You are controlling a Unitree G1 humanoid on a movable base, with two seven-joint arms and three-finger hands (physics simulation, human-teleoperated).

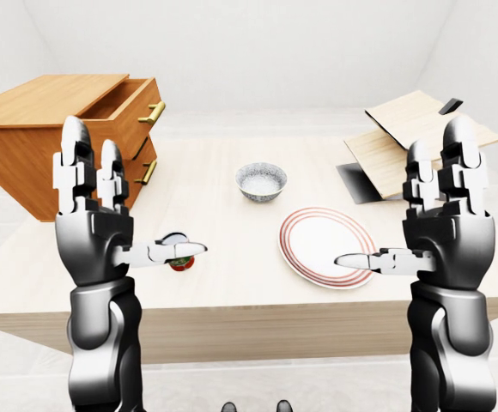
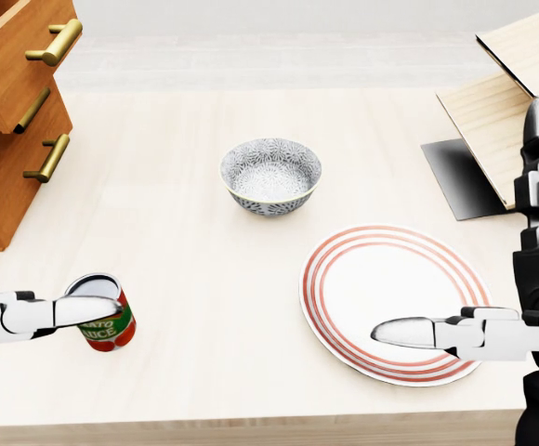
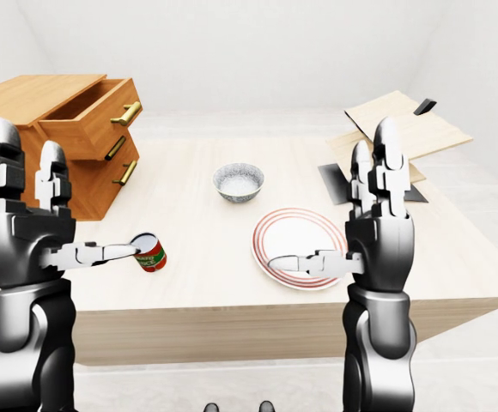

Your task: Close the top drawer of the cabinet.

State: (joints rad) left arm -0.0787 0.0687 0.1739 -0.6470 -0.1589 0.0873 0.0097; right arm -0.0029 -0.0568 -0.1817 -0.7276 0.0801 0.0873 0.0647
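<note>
While both my arms are raised above the near edge of the tabletop [image 2: 204, 121], my left hand [image 1: 94, 223] and my right hand [image 1: 446, 232] hold nothing. On each, two fingers [image 1: 75, 163] stand straight up and the thumb sticks out sideways toward the middle, so both hands are spread wide with empty palms.

At the left side of the tabletop sits the wooden cabinet [image 1: 34, 163]. Its top drawer [image 3: 90, 116] is pulled out, tilted toward the centre of the tabletop, with the hollow inside showing in the two eye views. A brass handle [image 2: 54, 43] sits on its face, and more brass handles [image 2: 46, 158] show on the drawer faces below it. Neither of my hands touches the cabinet; my left hand stands nearer to me than it, in front of its right part in the left-eye view.

Under my left thumb, a small red and green can [image 2: 102, 321] stands upright on the tabletop, its silver lid facing up; I cannot tell whether the thumb touches it. Near the middle of the tabletop a patterned bowl [image 2: 270, 175] sits empty. To its lower right in the head view lies a white plate [image 2: 390, 297] with red rings round its rim, and my right thumb hangs over the plate's near edge. At the right side, an opened cardboard box [image 1: 421, 137] lies with its flaps spread, well apart from the cabinet.
</note>
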